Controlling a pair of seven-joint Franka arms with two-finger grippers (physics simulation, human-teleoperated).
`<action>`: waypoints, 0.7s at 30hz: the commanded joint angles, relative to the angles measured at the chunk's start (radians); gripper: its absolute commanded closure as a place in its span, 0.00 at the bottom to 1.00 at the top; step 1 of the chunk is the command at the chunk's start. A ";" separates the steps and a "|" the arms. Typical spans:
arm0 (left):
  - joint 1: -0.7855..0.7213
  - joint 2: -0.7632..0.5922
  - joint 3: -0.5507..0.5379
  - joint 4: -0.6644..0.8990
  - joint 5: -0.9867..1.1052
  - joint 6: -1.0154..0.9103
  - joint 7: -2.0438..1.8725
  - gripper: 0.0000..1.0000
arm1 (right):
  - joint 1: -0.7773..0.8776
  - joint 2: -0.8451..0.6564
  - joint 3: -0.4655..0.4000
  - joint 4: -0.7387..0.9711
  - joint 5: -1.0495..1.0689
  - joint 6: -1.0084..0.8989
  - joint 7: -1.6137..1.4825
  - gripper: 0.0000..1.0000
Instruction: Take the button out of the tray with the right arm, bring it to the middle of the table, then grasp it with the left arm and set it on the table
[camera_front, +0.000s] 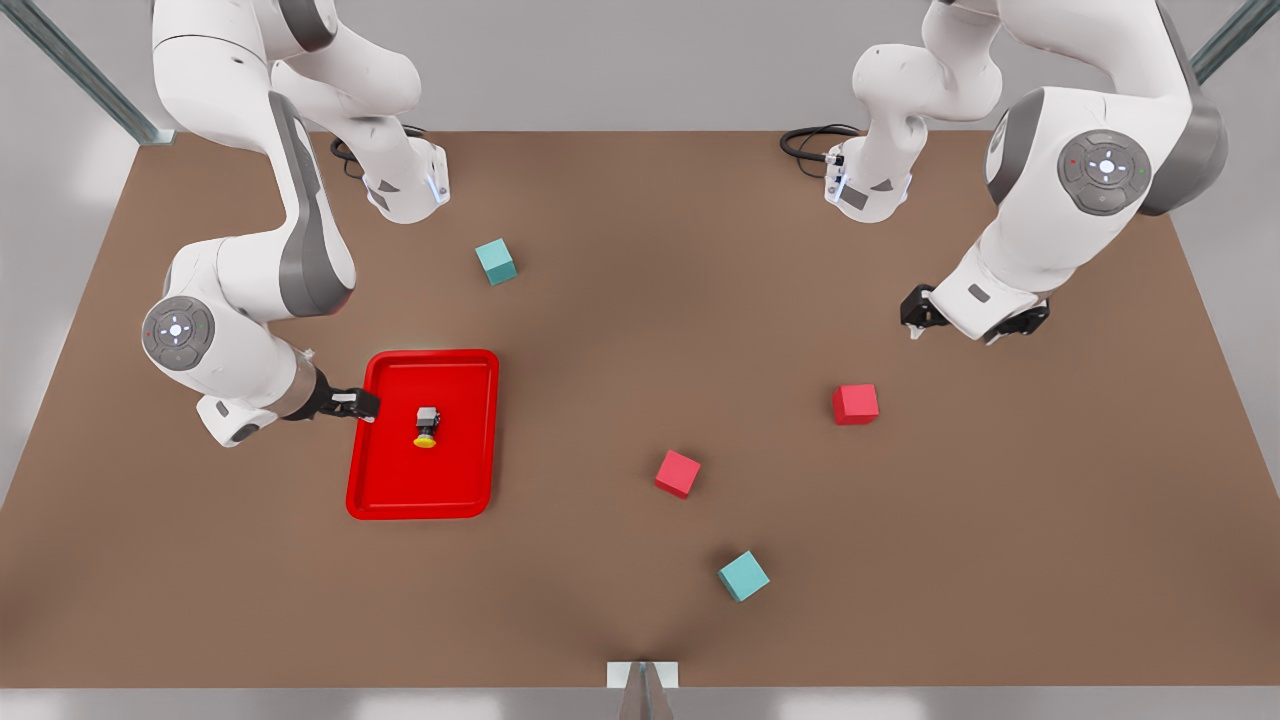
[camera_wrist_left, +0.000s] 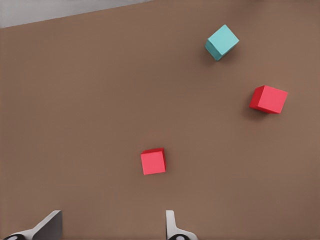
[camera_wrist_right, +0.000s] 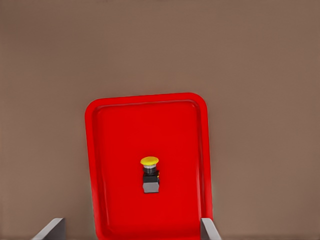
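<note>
Left of frame, right gripper (camera_front: 362, 405) spread at tray (camera_front: 385, 500) edge | I'd centre over button (camera_front: 426, 427), then descend | left gripper (camera_front: 975, 328) spread, waiting.

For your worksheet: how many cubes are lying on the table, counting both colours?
4. One teal cube lies beyond the tray; one red cube sits toward the front view's right; another red cube near the middle; a second teal cube nearest the front edge.
</note>
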 joint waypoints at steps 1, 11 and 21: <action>0.000 -0.002 0.000 0.000 0.001 0.006 -0.012 0.00 | 0.005 0.000 0.000 0.000 -0.001 -0.001 0.029 0.00; 0.000 0.002 -0.003 -0.006 0.001 0.006 -0.018 0.00 | 0.044 0.102 -0.001 -0.043 0.058 -0.032 0.002 0.00; 0.000 0.006 -0.003 -0.014 0.001 0.006 -0.018 0.00 | 0.047 0.100 0.000 -0.340 0.053 0.444 0.135 0.00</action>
